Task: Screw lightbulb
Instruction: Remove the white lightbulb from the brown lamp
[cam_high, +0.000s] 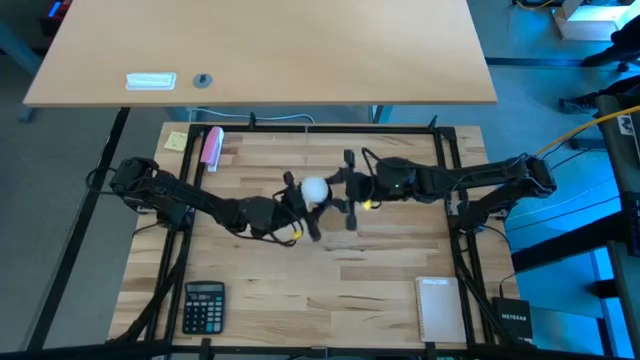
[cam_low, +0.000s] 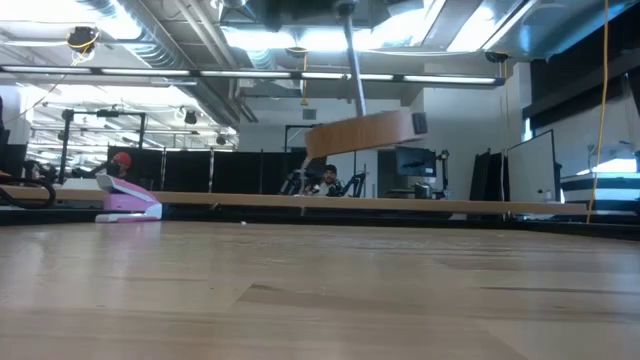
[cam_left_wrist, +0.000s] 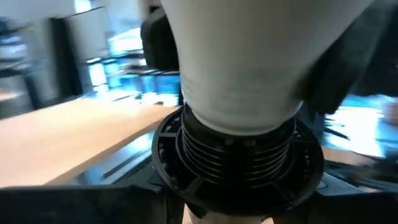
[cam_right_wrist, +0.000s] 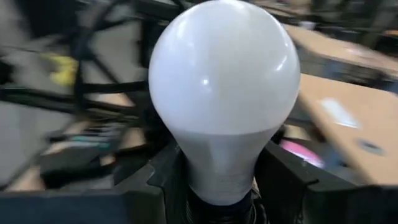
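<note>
Right tool (cam_high: 340, 189) around smooth round lightbulb (cam_right_wrist: 221, 81)

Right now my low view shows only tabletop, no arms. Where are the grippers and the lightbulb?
Observer: Over the table's middle, off the surface: the lightbulb sits between the left gripper and the right gripper.
Operator: Is it at the socket?
Observer: Yes, its neck meets the black socket, which the left gripper holds.
Operator: Anything lying close by?
Observer: No; the calculator lies well away, by the table's front-left corner.
</note>
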